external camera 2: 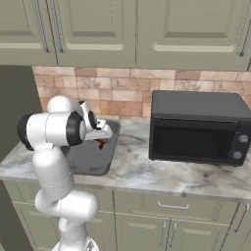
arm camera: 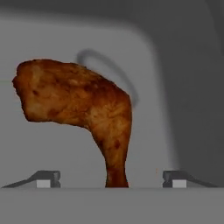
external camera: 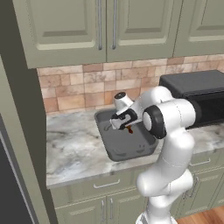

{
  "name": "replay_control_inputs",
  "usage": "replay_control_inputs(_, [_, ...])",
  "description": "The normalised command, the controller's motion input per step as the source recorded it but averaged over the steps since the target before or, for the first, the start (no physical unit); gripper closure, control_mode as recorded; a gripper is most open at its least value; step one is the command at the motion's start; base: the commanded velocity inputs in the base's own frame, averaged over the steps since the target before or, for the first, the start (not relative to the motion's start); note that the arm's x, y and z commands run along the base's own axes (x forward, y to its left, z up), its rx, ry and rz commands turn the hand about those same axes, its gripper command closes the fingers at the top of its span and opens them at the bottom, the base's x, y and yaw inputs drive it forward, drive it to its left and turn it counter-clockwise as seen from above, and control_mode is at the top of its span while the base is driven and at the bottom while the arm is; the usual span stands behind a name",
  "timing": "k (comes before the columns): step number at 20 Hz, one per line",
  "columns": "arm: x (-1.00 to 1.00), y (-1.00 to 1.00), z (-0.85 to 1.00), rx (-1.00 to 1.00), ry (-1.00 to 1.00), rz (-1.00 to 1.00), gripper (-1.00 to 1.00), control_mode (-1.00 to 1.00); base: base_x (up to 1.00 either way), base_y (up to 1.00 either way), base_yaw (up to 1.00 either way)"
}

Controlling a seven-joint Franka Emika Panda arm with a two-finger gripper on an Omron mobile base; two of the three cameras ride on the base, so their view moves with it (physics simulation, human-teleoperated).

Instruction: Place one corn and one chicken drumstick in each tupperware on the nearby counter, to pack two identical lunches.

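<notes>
- Tool hangs over the tupperware, tips spread, clear of the chicken drumstick.
- Lift straight up from the tupperware so neither tip clips the meat.

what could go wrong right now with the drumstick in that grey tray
The gripper stands open with the chicken drumstick between its fingertips, thin end toward the hand, over the tupperware. It looks freshly let go, and it already lies in the tupperware. Its thin end sits close between the fingertips and could be clipped if the hand moves sideways. No corn is visible in this tray.
</notes>
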Motion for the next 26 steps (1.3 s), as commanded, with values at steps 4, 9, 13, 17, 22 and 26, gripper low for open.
replay_control_inputs(4, [-0.69,0.04,0.83,0.00,0.01,-0.03,-1.00,-1.00,0.00,0.00,0.00])
replay_control_inputs(9, [-0.91,0.00,0.82,0.00,0.00,-0.02,-1.00,-1.00,0.00,0.00,0.00])
replay_control_inputs(13, [-1.00,-0.28,0.72,0.02,0.00,0.00,-1.00,-1.00,0.00,0.00,0.00])
replay_control_inputs(17, [-1.00,-0.28,0.49,0.06,0.00,0.00,-1.00,-1.00,0.00,0.00,0.00])
replay_control_inputs(22, [-1.00,-0.28,0.53,0.07,-0.07,0.02,-1.00,-1.00,0.00,0.00,0.00])
replay_control_inputs(26, [-0.99,-0.04,0.42,0.04,-0.13,0.08,-1.00,-1.00,0.00,0.00,0.00])
